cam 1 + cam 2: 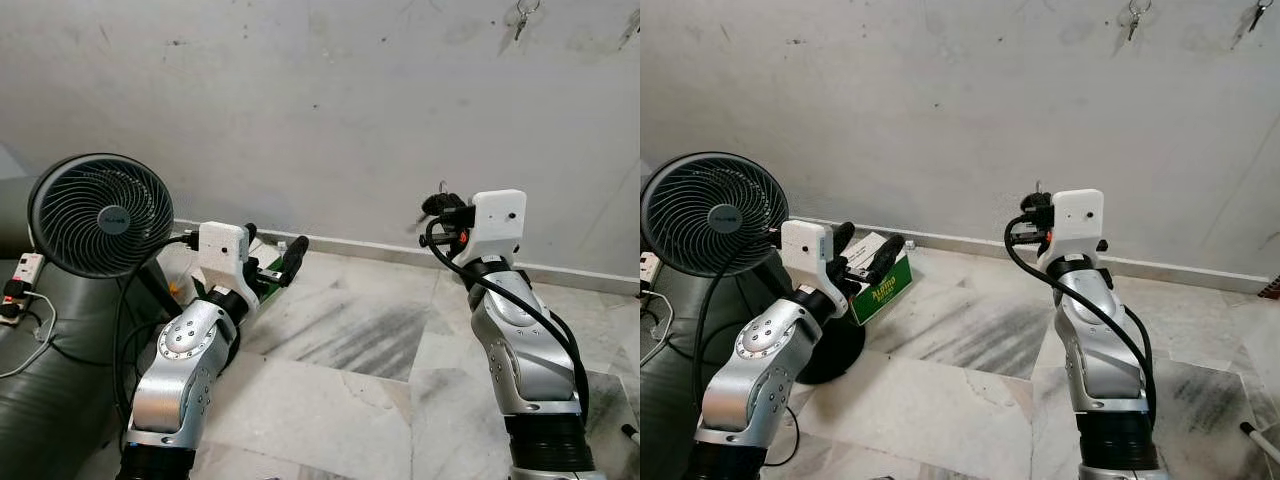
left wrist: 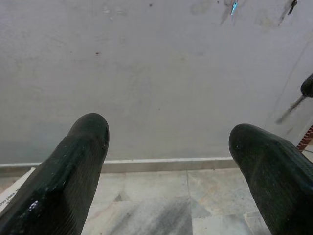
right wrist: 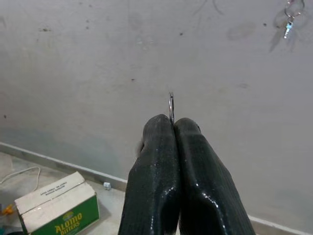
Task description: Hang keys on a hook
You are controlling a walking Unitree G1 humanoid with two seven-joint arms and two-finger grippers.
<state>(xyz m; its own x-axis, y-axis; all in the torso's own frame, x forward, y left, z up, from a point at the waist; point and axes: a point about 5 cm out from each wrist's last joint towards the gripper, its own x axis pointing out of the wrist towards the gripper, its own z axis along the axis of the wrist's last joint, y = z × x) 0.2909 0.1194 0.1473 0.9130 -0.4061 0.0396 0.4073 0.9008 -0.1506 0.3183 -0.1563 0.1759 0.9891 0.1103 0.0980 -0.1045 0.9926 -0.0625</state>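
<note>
Right gripper [image 3: 172,128], fingers pinched on a thin silver key ring [image 3: 171,105], is best raised toward the wall hook [image 3: 292,6] at one o'clock, ring kept upright.

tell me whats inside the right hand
The right hand is shut on a thin metal key ring, whose top edge pokes out above its fingertips. The rest is hidden between them, but a key on it sticks out below.
</note>
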